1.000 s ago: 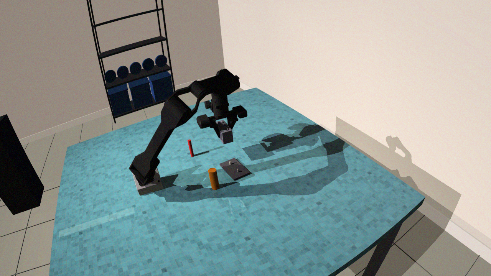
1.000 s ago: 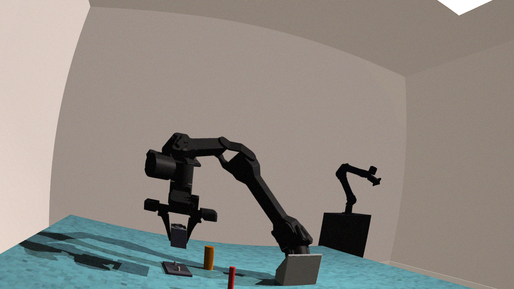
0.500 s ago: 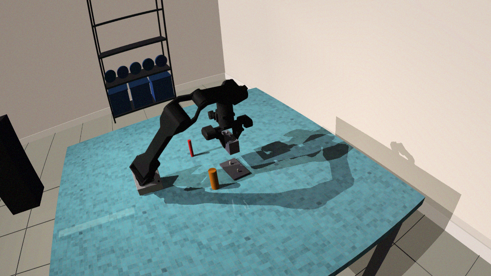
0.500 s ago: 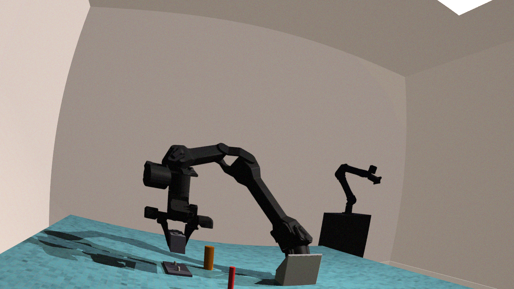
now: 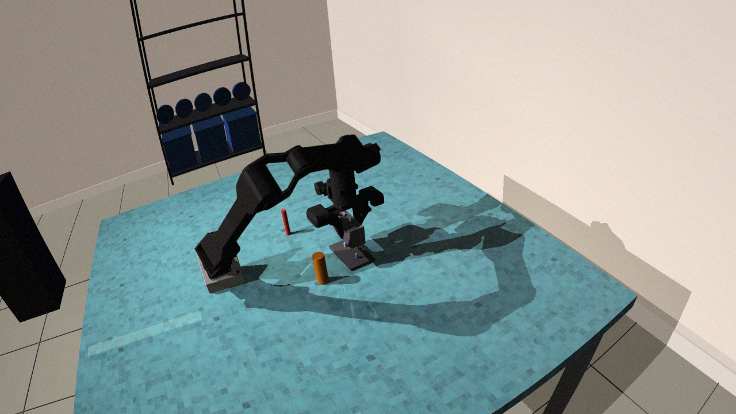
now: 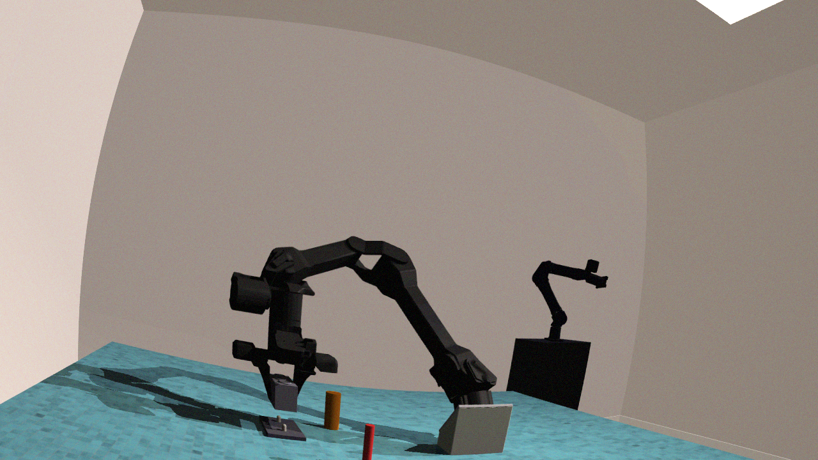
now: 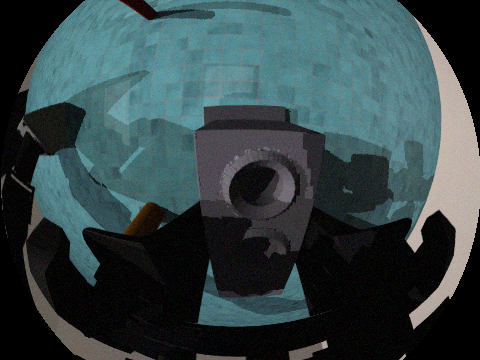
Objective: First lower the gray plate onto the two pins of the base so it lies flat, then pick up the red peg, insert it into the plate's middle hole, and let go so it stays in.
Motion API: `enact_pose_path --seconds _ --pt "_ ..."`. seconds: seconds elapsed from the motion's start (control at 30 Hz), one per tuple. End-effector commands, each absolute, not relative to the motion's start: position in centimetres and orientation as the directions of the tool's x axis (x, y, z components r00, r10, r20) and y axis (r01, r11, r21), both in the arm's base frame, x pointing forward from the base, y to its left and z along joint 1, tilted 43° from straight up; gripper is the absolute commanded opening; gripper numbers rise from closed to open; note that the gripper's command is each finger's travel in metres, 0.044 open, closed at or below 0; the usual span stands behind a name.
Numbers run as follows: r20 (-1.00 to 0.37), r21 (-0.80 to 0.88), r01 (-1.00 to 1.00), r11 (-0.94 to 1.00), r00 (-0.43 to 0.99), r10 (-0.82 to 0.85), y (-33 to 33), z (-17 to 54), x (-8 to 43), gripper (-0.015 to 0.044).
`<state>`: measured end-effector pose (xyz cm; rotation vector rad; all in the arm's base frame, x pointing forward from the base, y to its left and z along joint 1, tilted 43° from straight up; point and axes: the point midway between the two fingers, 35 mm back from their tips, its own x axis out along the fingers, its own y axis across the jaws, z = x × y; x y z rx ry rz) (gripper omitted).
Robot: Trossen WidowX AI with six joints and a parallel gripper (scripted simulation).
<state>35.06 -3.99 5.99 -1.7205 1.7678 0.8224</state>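
My gripper points down, shut on the thick gray plate. The plate has a large hole in its top face. The base lies flat on the table with two short pale pins standing up. In the exterior view a small gap shows between the plate's underside and the pins. How the plate's holes line up with the pins is hidden. The red peg stands upright on the table, apart from the base.
An orange cylinder stands upright close to the base, on its near side in the top view. The arm's mount is to the left of it in that view. A shelf and another arm on a black box are off the table.
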Motion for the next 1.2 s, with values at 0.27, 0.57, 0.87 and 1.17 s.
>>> enact_pose_path --seconds 0.27,0.57,0.87,1.17 --pt "-0.736 0.063 -0.998 -0.009 -0.041 -0.676 -4.2 6.0 35.0 0.0" --pt "-0.736 0.063 -0.998 -0.009 -0.041 -0.676 -4.3 6.1 35.0 0.0" --pt "-0.735 0.063 -0.998 -0.009 -0.04 -0.677 -5.3 4.9 35.0 0.0" --pt "-0.735 0.063 -0.998 -0.009 -0.04 -0.677 -6.0 4.2 35.0 0.0"
